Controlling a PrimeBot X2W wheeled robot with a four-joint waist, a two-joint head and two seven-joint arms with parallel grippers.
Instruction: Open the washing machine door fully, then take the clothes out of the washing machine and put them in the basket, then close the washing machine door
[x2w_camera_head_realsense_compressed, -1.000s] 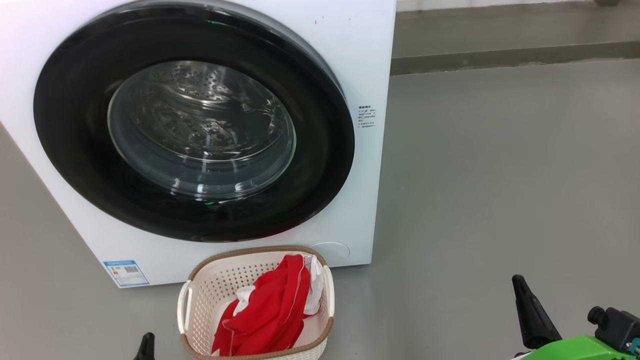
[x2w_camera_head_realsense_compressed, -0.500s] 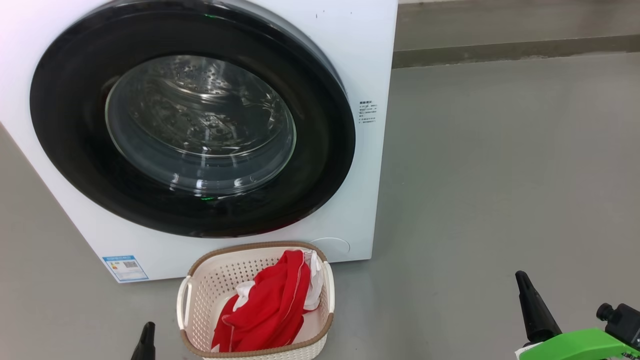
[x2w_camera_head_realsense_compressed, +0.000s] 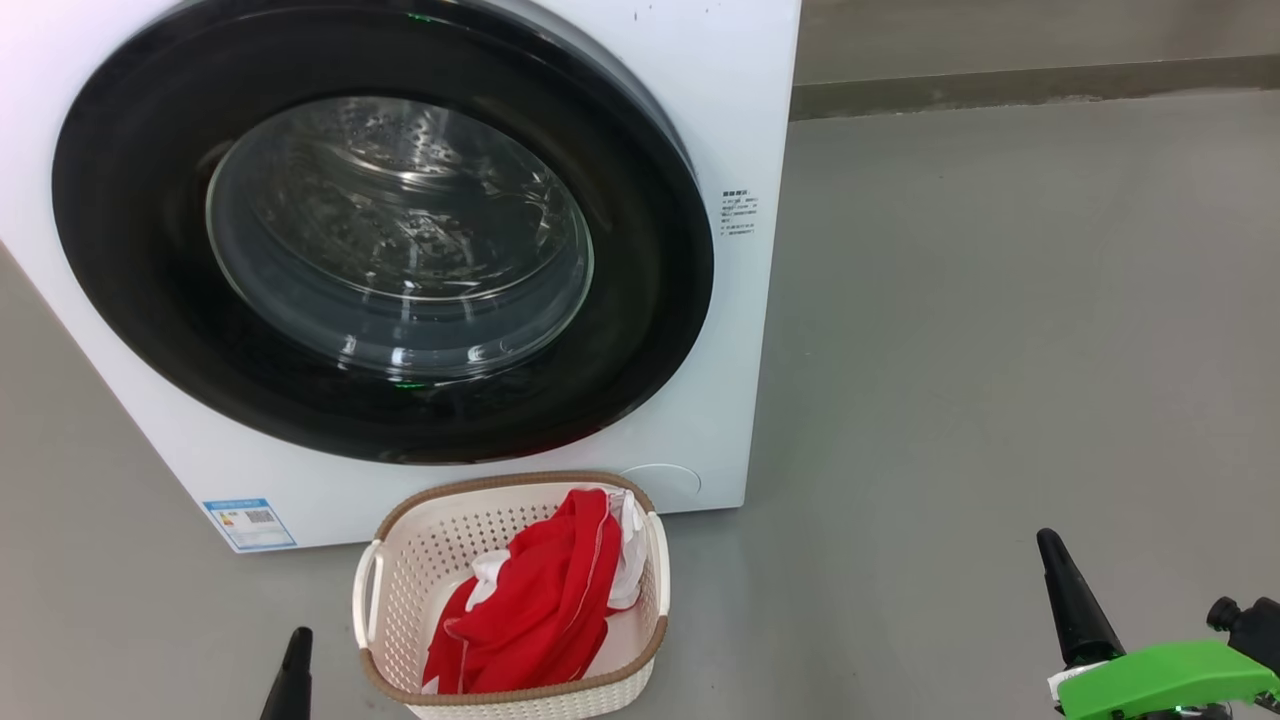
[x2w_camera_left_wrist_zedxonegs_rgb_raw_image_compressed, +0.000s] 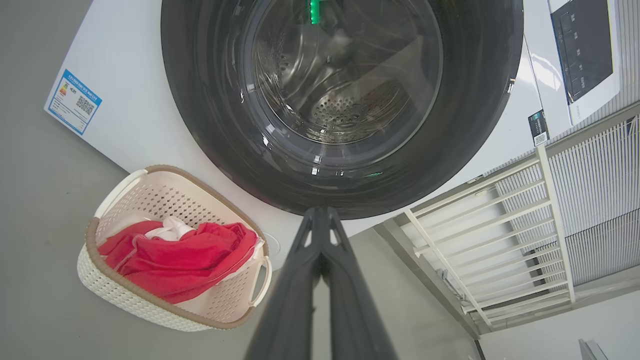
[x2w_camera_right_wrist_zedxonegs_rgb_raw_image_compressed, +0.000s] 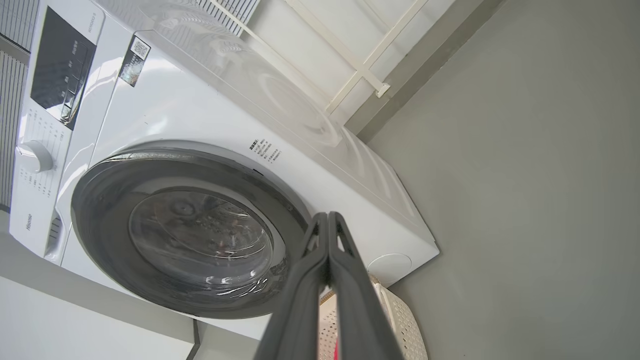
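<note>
While the washing machine door (x2w_camera_head_realsense_compressed: 130, 250) sits closed, the clothes (x2w_camera_head_realsense_compressed: 540, 600) lie in the basket (x2w_camera_head_realsense_compressed: 430, 570) just before the washing machine (x2w_camera_head_realsense_compressed: 740, 100), the left gripper (x2w_camera_left_wrist_zedxonegs_rgb_raw_image_compressed: 320, 210) and right gripper (x2w_camera_right_wrist_zedxonegs_rgb_raw_image_compressed: 327, 215) both pinched together, empty.

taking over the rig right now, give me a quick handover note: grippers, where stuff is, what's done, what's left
Left gripper: shut, empty, up in the air, higher than the basket, touching nothing.
Right gripper: shut, empty, off to the right above the floor.
Washing machine door: looks closed flush against the washing machine; no clothing seen through its glass.
Clothes: red and white, piled in the basket, which stands on the floor in front of the machine.
Done: clothes out and in the basket, door apparently closed.
Left: nothing obvious; perhaps confirm the door has latched.
</note>
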